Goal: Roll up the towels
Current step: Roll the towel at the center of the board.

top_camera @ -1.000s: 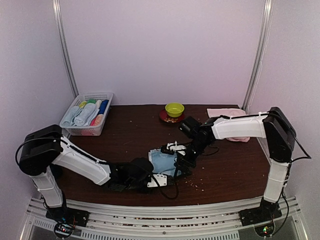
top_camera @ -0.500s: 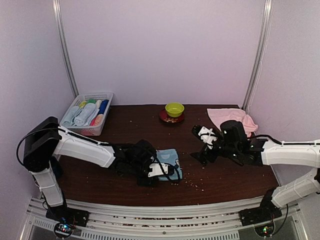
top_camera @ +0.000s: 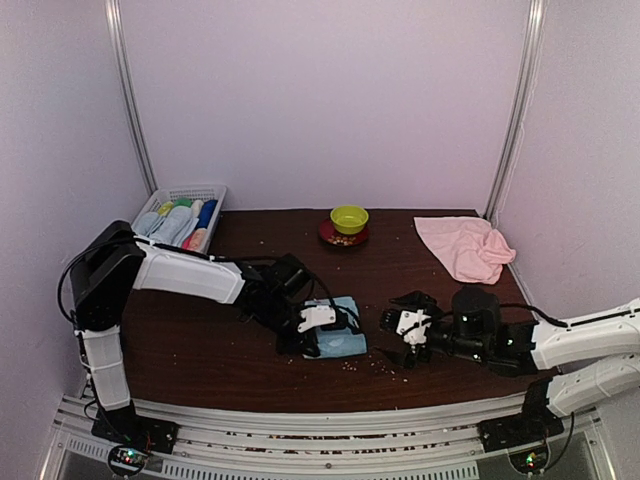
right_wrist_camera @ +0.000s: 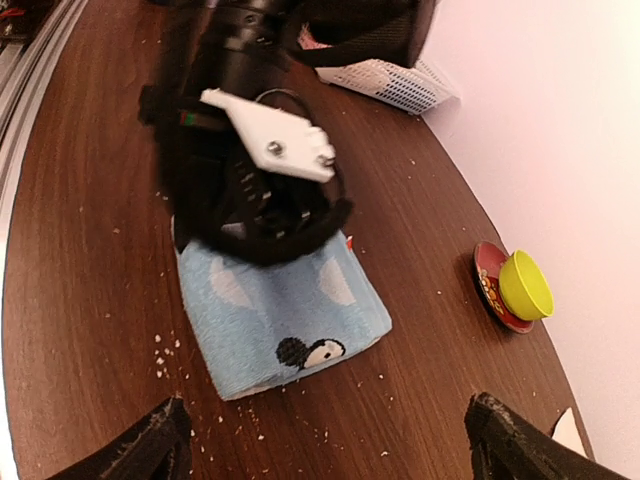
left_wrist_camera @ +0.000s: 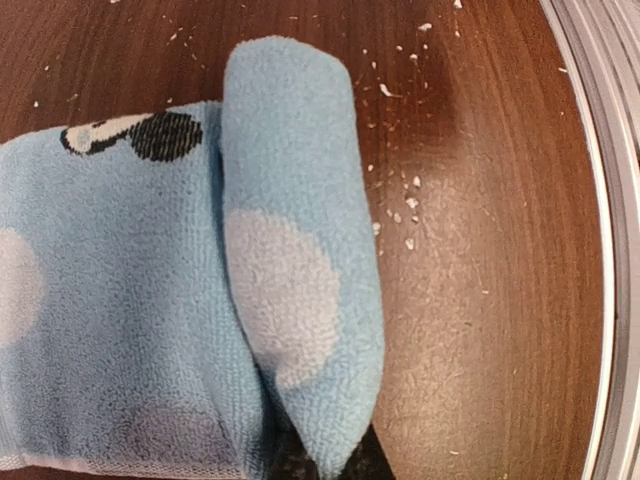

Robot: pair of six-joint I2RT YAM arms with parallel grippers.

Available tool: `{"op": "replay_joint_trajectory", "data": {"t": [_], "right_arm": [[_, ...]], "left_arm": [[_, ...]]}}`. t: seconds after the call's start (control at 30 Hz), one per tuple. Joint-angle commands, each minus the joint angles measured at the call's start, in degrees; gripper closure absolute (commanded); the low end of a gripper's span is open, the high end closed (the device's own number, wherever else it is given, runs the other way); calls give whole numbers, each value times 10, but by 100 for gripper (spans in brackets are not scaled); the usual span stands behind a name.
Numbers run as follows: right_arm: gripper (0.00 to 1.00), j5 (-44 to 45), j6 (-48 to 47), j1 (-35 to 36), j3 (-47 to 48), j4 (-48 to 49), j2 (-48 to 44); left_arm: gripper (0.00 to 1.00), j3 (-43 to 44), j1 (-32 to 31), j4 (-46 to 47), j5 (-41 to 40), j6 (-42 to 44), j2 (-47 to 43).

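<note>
The light blue towel [top_camera: 340,338] with white spots lies folded on the dark table near the front middle. One edge is turned over into a thick fold [left_wrist_camera: 300,250]. My left gripper [top_camera: 303,333] is shut on the near end of that fold, and its dark tips [left_wrist_camera: 320,462] barely show under the cloth. My right gripper [top_camera: 402,328] hovers low just right of the towel, open and empty. In the right wrist view the light blue towel [right_wrist_camera: 280,310] lies ahead between the spread fingers [right_wrist_camera: 150,450], with the left arm on top of it. The pale pink towel [top_camera: 465,247] lies crumpled at the back right.
A white mesh basket [top_camera: 150,213] holding several rolled cloths stands at the back left, also seen as the basket [right_wrist_camera: 390,85] in the right wrist view. A yellow bowl [top_camera: 349,217] on a red saucer sits at the back middle. Crumbs [top_camera: 385,366] dot the table near the towel.
The right arm swung off the blue towel down to the near right, uncovering the pink towel. The left gripper carried the blue towel's edge toward the back, leaving it folded smaller.
</note>
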Motion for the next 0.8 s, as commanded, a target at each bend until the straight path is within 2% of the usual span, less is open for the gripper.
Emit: {"op": "replay_joint_trajectory", "data": {"t": [0.0,0.27,0.4,0.77], "right_arm": [[7,25,-79,24,-24,54,-6],[21,64,-141,73,36,-3,127],[30,76,-150,82,68,3,184],[33,161,-205,90,135,65,336]], "left_arm": [[100,31,17,-82,29,-6,38],[98,74,30,-117,51,-1,70],[97,87,35,-128,60,2,83],[97,94,46,-139,79,8,89]]}}
